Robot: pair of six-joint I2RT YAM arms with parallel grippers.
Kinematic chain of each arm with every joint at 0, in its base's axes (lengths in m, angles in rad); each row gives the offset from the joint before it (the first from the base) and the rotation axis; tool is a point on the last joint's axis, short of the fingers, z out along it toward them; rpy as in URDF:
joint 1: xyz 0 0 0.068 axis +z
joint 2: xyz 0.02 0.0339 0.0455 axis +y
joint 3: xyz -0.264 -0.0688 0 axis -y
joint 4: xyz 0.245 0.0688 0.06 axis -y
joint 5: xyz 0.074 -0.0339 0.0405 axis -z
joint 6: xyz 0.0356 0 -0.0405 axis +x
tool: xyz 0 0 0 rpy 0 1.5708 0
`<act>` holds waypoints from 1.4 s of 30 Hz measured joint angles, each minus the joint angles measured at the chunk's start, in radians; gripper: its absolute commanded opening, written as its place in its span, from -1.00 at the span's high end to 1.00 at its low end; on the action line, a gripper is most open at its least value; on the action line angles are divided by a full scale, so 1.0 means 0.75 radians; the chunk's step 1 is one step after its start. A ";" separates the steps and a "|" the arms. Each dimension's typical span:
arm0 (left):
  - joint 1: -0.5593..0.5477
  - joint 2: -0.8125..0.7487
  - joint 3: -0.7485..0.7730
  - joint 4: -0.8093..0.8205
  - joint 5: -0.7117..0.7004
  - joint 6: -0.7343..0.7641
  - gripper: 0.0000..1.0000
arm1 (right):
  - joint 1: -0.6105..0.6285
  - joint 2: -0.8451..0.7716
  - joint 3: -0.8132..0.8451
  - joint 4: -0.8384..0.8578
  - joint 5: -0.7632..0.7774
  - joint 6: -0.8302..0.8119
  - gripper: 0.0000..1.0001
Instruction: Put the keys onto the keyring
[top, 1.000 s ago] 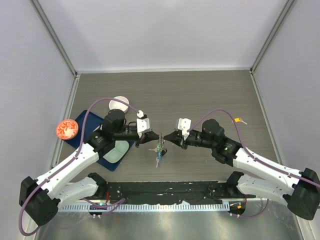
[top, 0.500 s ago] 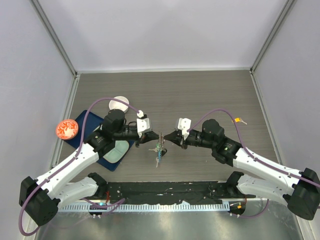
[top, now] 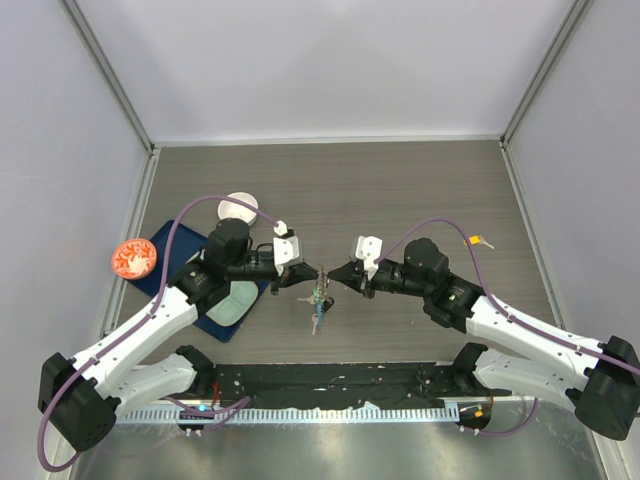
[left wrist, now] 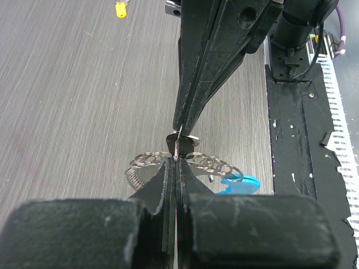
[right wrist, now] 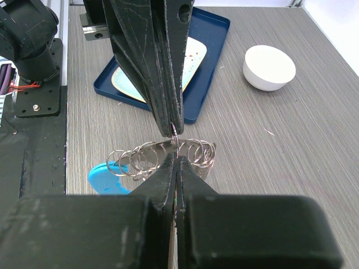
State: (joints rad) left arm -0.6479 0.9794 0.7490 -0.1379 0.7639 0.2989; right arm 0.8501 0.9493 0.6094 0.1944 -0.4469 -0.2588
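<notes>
Left fingers (left wrist: 162, 193) and right fingers (left wrist: 193, 84) pinch the keyring (left wrist: 216, 166) between their tips.

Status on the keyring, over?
Left gripper and right gripper both shut, tip to tip on the keyring. Blue tag beneath. White bowl, tray well aside.

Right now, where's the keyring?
In the top view, the keyring is near the front centre of the table, pinched between the tips of the left gripper and right gripper, right of the blue tray.
</notes>
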 measured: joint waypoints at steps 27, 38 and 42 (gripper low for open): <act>0.003 0.028 0.000 -0.003 0.075 0.002 1.00 | -0.001 0.004 -0.005 -0.008 -0.018 0.002 0.98; 0.003 0.053 0.001 -0.005 0.114 0.002 1.00 | -0.001 0.020 -0.005 -0.028 -0.056 0.002 0.99; 0.003 0.075 0.016 -0.024 0.124 0.002 1.00 | -0.001 0.020 -0.005 -0.043 -0.060 0.002 0.99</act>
State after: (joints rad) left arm -0.6456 1.0359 0.7609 -0.1558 0.8566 0.3000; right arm 0.8494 0.9642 0.6056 0.1623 -0.4919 -0.2577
